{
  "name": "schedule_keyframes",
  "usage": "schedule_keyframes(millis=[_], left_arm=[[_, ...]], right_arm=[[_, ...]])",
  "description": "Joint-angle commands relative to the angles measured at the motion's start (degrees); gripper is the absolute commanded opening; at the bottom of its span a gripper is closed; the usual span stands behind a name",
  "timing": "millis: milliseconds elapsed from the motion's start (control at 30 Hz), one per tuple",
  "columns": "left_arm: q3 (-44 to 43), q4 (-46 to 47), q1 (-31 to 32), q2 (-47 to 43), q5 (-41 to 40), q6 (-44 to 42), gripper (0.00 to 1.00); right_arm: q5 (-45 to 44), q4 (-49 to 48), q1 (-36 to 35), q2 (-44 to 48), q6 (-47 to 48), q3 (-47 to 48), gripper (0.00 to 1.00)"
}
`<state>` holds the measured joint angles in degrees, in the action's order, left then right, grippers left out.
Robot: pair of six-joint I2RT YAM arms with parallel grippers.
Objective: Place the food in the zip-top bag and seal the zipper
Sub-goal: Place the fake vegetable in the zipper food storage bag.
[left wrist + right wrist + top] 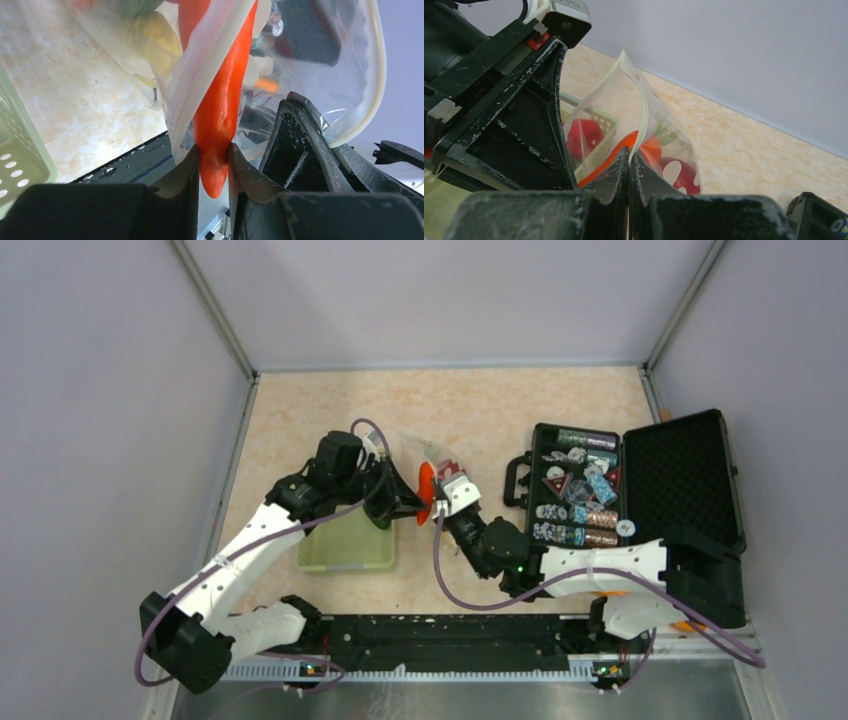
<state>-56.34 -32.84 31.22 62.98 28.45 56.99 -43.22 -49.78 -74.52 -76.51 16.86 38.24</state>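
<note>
My left gripper (214,150) is opening on the pointed tip of an orange carrot (220,110), whose upper part reaches into the mouth of the clear zip-top bag (325,75). The whitish zipper strip (381,75) curves round the open mouth. My right gripper (629,156) is shut on the bag's edge strip (644,115) and holds the bag (624,95) up. Red pieces (681,175), orange and green show through the clear plastic. In the top view both grippers (408,502) (440,510) meet at the carrot (425,488) in mid-table.
A pale green basket (345,545) sits under the left gripper, its rim in the left wrist view (20,150). An open black case (620,490) with shiny packets stands at the right. Walls enclose the table on three sides.
</note>
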Motion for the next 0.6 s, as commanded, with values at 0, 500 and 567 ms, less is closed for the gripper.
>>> schedule_keyframes(millis=[0,500,567], left_arm=[[-2.2,2.8,0.1,-1.4,0.0,-0.6,0.3],[-4.8,-2.4,0.1,-5.5,-4.6,-9.5,0.74],[-5.4,-2.1,0.2,-7.2,-4.3,-12.0,0.74]], right_arm=[[1.5,-2.5,-1.1,2.0,-0.7,0.3,0.0],[-1.1,17.6,2.5,3.9,-17.8,7.9,0.0],[-1.1,24.5,4.3,4.5,-22.5,10.2,0.0]])
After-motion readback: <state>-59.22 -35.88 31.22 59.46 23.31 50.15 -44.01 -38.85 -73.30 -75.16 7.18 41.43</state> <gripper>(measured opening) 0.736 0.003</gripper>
